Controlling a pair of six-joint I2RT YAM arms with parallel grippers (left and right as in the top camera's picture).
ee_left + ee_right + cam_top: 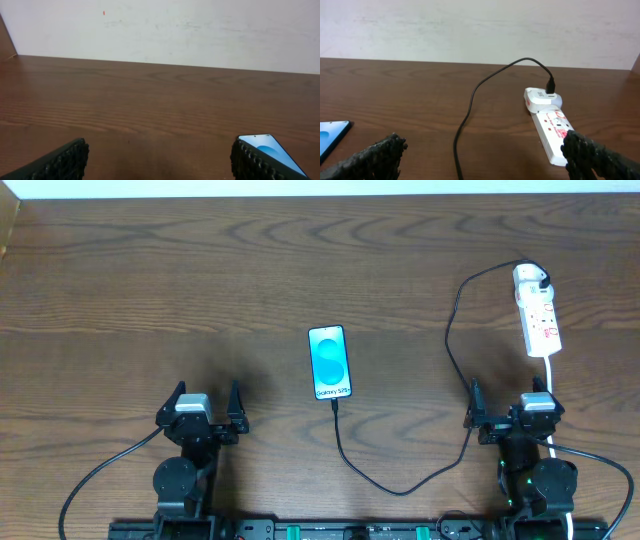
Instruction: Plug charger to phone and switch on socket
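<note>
The phone point(330, 363) lies flat mid-table, its blue screen reading "Galaxy S25". The charger cable point(400, 488) runs from the phone's near edge, where its tip meets the phone, loops toward the front and climbs to the white plug point(531, 278) on the socket strip point(539, 317) at the far right. My left gripper point(203, 406) is open and empty, left of the phone. My right gripper point(511, 408) is open and empty, just in front of the strip. The right wrist view shows the strip point(551, 129), the cable point(470, 107) and a phone corner point(332, 134). The left wrist view shows the phone's top point(270, 147).
A white cord point(552, 380) leaves the strip's near end and runs past my right arm. A pale wall point(165, 30) stands behind the table's far edge. The wooden table point(200, 290) stretches bare to the left and back.
</note>
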